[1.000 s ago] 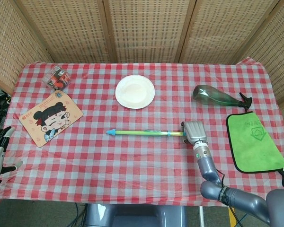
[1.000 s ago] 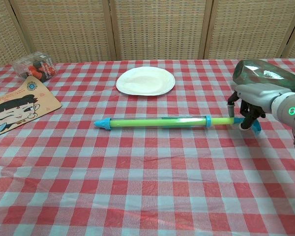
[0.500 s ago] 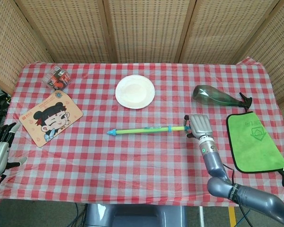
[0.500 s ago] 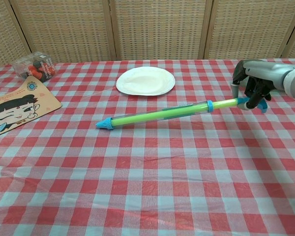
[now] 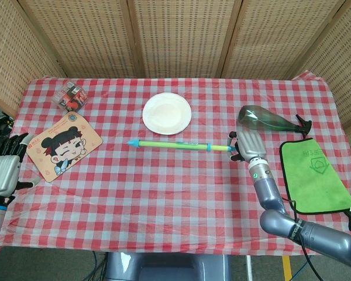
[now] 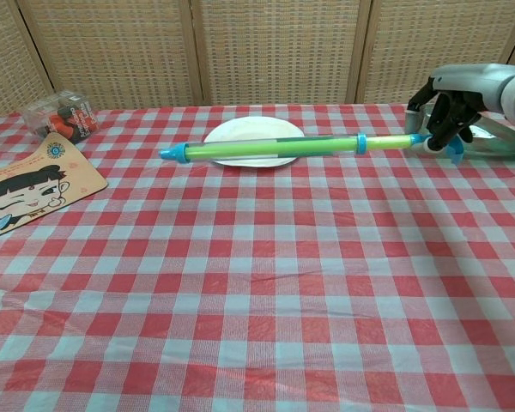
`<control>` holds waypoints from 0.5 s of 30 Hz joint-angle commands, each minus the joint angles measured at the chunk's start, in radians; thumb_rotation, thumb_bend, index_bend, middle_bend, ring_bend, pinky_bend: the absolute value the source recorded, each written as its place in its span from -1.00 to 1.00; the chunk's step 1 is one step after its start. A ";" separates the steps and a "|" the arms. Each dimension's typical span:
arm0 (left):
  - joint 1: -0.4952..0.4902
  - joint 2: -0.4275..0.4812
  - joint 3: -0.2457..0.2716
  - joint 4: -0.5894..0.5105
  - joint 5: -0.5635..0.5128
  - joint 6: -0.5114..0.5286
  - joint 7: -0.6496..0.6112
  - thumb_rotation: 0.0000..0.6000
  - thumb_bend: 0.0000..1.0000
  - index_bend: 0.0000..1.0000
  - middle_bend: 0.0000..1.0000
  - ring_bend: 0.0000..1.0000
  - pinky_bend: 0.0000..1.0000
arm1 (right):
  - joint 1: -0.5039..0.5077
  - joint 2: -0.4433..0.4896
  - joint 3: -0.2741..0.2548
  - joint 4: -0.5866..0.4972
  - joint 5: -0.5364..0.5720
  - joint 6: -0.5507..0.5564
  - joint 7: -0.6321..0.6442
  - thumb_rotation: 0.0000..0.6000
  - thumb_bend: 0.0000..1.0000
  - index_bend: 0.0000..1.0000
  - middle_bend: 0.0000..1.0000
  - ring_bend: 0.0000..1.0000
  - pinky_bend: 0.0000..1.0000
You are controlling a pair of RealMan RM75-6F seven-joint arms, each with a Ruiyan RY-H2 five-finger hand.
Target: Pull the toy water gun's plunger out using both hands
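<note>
step: one-hand lift done, two-hand pull not yet begun. Right hand (image 6: 451,107) has the toy water gun (image 6: 275,148) by its plunger end (image 6: 412,140), whole toy airborne, roughly level.
right fingers: curled around the blue plunger handle at the right edge of the chest view; holding it.
left hand: (image 5: 3,170) at the far left edge of the head view, off the surface edge, fingers spread, holding nothing. Not in the chest view.
gun location: centre-right in the head view, nozzle tip (image 5: 131,142) pointing left, just below the white plate (image 5: 167,112). In the chest view the barrel crosses in front of the plate, upper middle of frame.
next: my read is the left hand has to cross most of the surface and wrap the green barrel near the blue collar (image 6: 360,142), then right pulls away along the axis. Gun needs to be held level so the left can close on it.
risk: single-end grip on a long toy, likely to droop or swing at the nozzle.
change vs earlier: a second ago the gun lay flat on the checked cloth (image 6: 257,292); half a second ago only the plunger end was up, nozzle on the surface. Now fully lifted and shifted toward the plate. Left hand has risen at the frame edge and moved slightly inward.
clutter: green spray bottle (image 5: 266,120) beside the right hand, green cloth (image 5: 313,175) at right, cartoon board (image 5: 62,145) at left.
</note>
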 commanded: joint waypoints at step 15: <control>-0.299 -0.050 -0.119 0.043 -0.261 -0.184 0.277 1.00 -0.67 -0.71 -0.91 -0.80 -0.71 | 0.054 0.046 -0.014 -0.031 0.075 -0.018 0.034 1.00 0.17 0.67 1.00 1.00 0.45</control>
